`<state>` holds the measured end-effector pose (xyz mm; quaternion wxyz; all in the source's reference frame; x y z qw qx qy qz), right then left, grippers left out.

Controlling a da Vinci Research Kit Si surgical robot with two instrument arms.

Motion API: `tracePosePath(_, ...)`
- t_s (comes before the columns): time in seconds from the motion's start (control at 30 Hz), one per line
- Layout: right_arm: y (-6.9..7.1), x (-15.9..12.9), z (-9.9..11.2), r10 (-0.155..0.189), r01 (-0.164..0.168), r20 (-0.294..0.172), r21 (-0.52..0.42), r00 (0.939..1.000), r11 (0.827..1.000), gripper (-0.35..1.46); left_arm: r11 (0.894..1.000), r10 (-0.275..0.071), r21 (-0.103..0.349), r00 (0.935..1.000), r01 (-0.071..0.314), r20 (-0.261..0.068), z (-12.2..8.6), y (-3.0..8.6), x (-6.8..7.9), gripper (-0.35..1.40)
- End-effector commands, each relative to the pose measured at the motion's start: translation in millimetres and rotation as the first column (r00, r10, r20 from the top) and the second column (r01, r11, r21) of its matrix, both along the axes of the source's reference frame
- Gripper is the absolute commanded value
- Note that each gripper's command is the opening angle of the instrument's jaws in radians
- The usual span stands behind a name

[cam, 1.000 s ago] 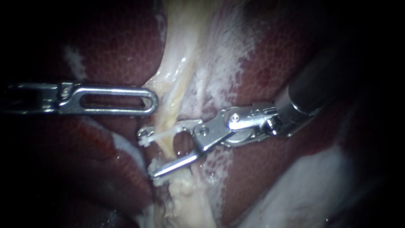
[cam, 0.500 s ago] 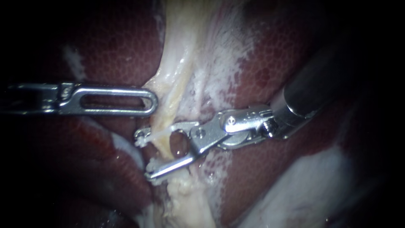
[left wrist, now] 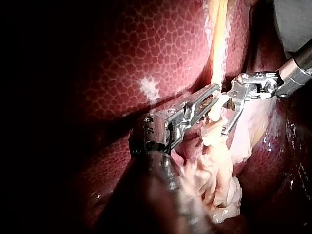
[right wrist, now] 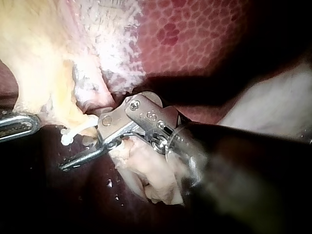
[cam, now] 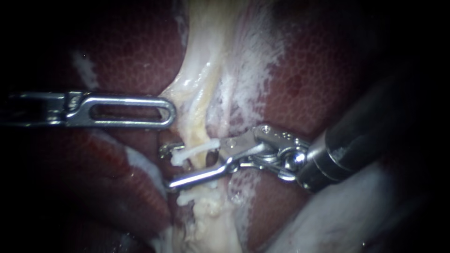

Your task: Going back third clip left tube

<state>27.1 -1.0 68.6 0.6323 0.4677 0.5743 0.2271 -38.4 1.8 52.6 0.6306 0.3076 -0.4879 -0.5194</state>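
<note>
A pale yellow tube (cam: 199,124) runs down between lobes of dark red liver (cam: 136,51). My right instrument (cam: 168,167) comes in from the right with its jaws open around the tube. A white clip (cam: 194,151) lies across the tube by the upper jaw. Another white clip (cam: 186,197) sits just below the lower jaw. My left instrument (cam: 168,112) lies level from the left, its slotted jaws shut on pale tissue at the tube's edge. In the left wrist view its jaws (left wrist: 210,95) meet the tube beside my right instrument (left wrist: 223,117). The right wrist view shows my right instrument (right wrist: 66,153) open.
Frayed white tissue (cam: 248,79) spreads over the liver to the right of the tube. A lumpy pale stump (cam: 211,225) hangs below the clips. A pale smooth fold (cam: 337,215) lies under the right shaft.
My right instrument's shaft has swung lower and its wrist has turned. Its jaws have narrowed and the lower one has risen along the tube. The left instrument has not moved.
</note>
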Motion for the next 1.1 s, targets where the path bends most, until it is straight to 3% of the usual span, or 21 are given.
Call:
tracePosePath(0.03,0.1,0.0,0.1,0.000,0.000,-0.002,-0.007,1.0000,1.000,0.56,1.000,0.000,0.000,1.0000,0.000,0.000,0.0,0.0,0.0,-0.35)
tracePosePath(0.17,0.7,-0.3,0.1,0.001,-0.008,-0.049,-0.156,0.9988,0.988,0.55,1.000,0.000,0.000,1.0000,0.000,0.000,0.0,0.0,0.0,-0.35)
tracePosePath(0.37,2.5,-2.1,-0.9,0.019,-0.041,-0.078,-0.290,0.9967,0.956,0.55,1.000,0.001,0.000,1.0000,-0.001,0.000,0.0,0.0,0.1,-0.35)
tracePosePath(0.47,3.3,-3.8,-1.5,0.022,-0.049,-0.087,-0.322,0.9960,0.945,0.55,1.000,0.001,0.000,1.0000,-0.001,0.000,0.0,0.0,0.1,-0.35)
tracePosePath(0.63,4.0,-6.0,-2.2,0.053,-0.079,-0.078,-0.380,0.9955,0.921,0.58,1.000,0.001,0.000,1.0000,-0.001,0.000,0.0,0.0,0.1,-0.35)
tracePosePath(1.1,3.5,-11.6,-2.7,0.090,-0.106,-0.058,-0.439,0.9943,0.892,0.60,1.000,0.001,0.000,1.0000,-0.001,0.001,0.0,0.0,0.2,-0.35)
